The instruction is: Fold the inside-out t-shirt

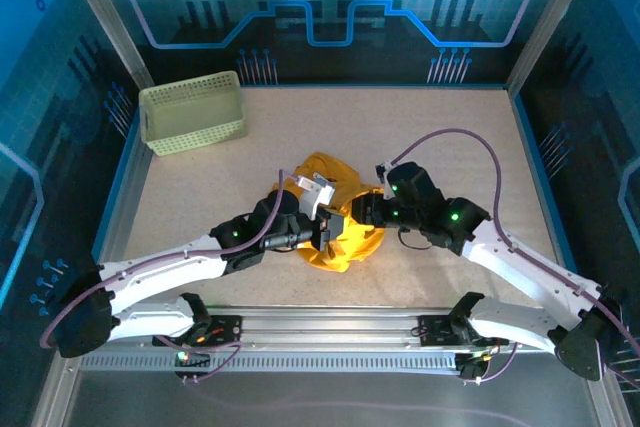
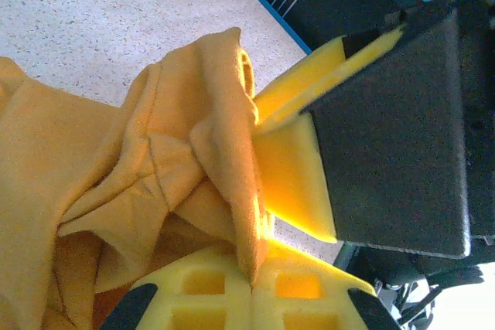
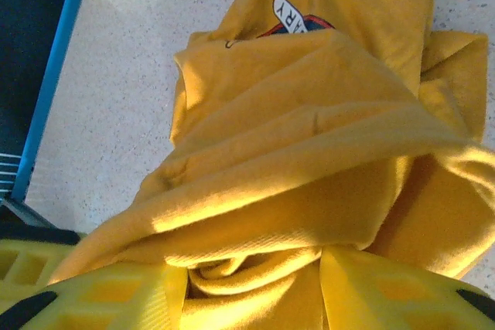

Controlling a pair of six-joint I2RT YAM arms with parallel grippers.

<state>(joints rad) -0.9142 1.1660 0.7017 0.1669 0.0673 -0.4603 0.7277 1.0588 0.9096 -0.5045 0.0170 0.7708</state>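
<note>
Inside-out t-shirt [image 1: 335, 209] lies in a crumpled mustard heap near the middle of the table [image 1: 470, 127], between my two arms. At the far left a pale green basket [image 1: 192, 112] stands well apart from it. My left gripper [image 2: 257, 253] has its jaws closed tight on a fold of the cloth. On the right, my right gripper [image 3: 255, 287] holds its jaws partly apart, with a roll of cloth lying in the gap.
</note>
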